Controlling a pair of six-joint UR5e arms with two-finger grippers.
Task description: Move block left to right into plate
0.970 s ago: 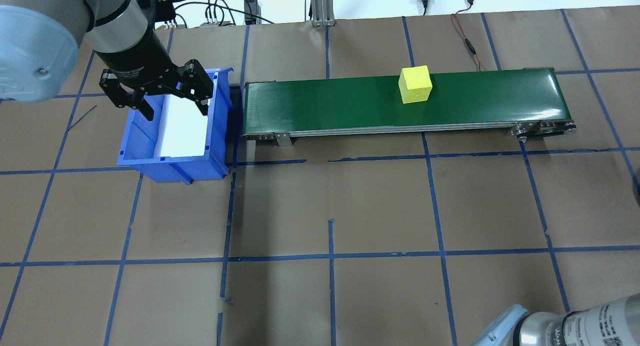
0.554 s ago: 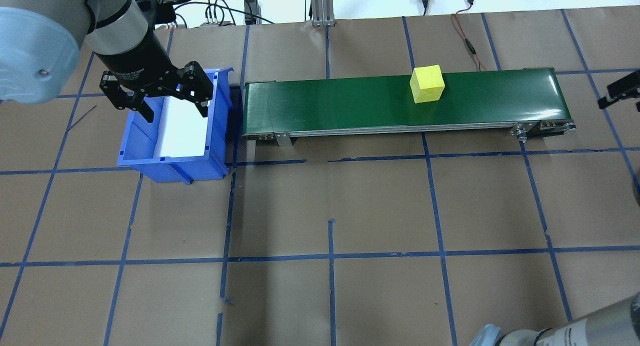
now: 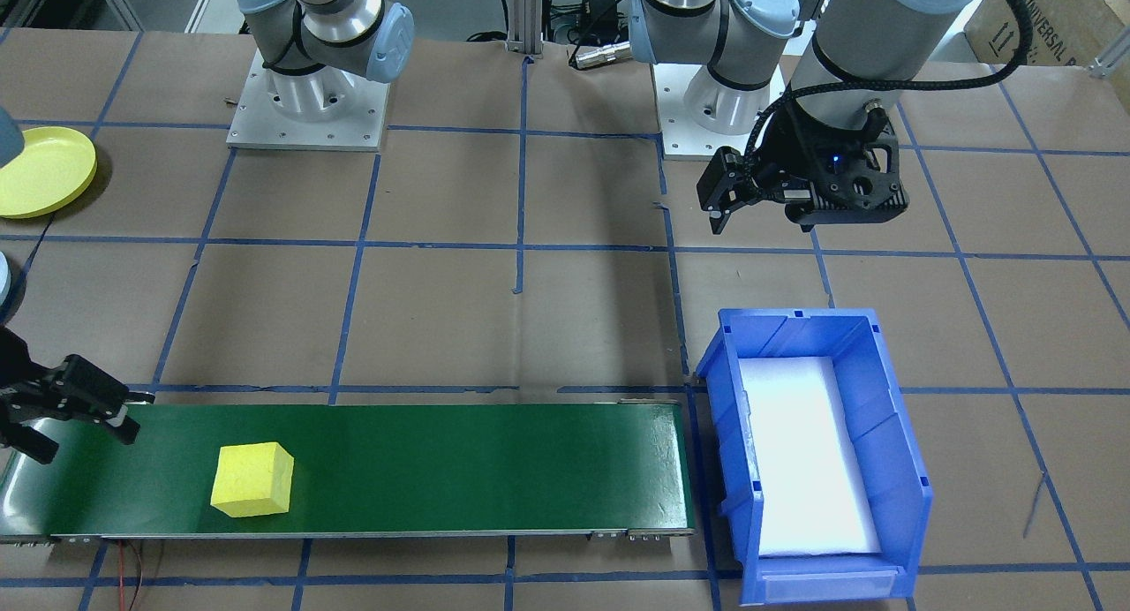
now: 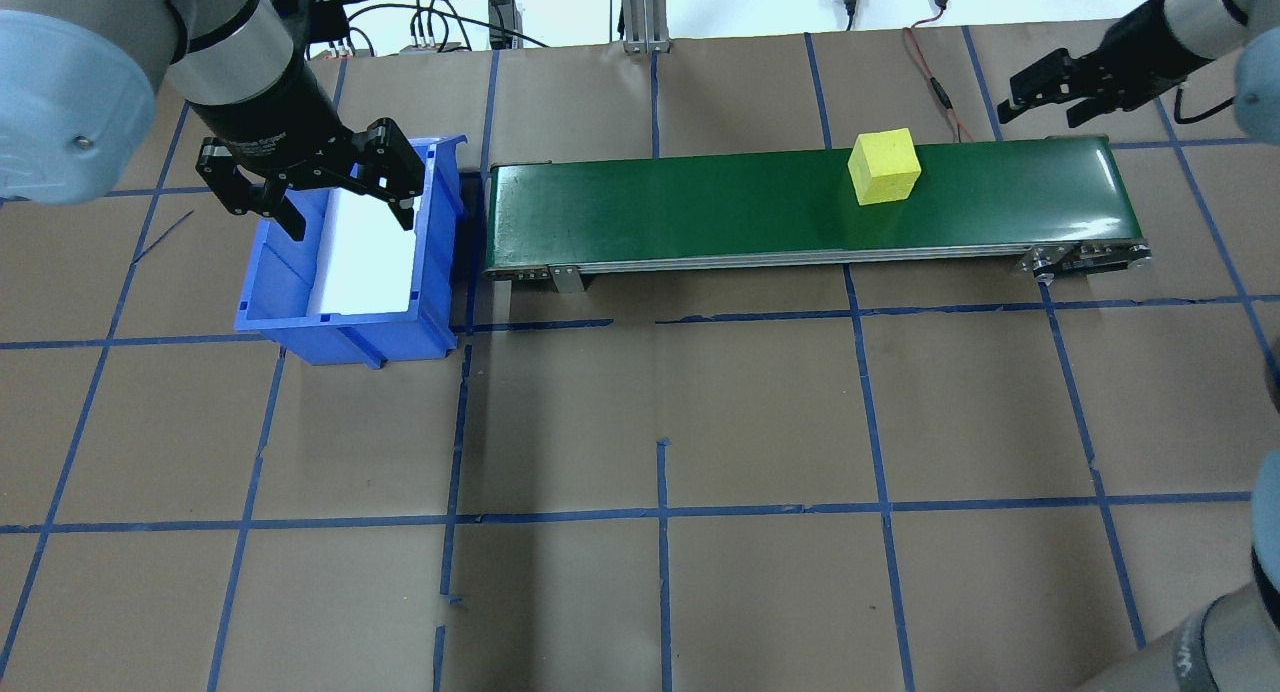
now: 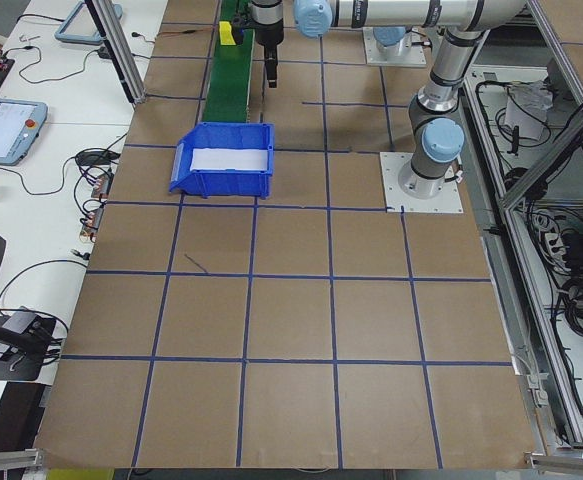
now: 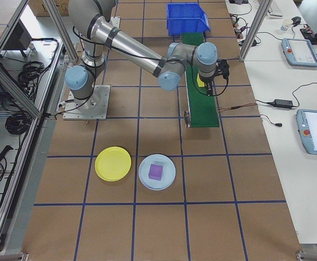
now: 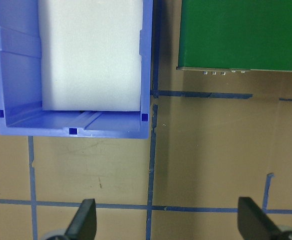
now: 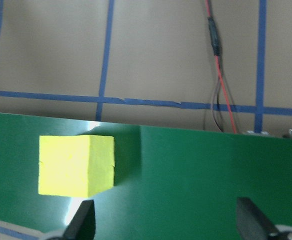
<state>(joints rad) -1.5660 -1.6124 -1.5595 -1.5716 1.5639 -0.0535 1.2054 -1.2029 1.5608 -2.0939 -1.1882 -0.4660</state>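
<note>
Block [image 4: 884,166] sat on the green conveyor belt [image 4: 700,207], toward its right-hand end, and the right gripper [image 4: 1050,84] hung above that end, jaws spread wide and empty, the cube offset to the robot's left of it. Being a cube, it offered no long axis to favour. The left gripper [image 4: 320,187], also spread and holding nothing, hovered over the floor beside the blue bin [image 4: 440,272], well apart from the cube. Open belt lay around the cube, its far edge close. The yellow plate [image 6: 113,163] waited on the right side.
</note>
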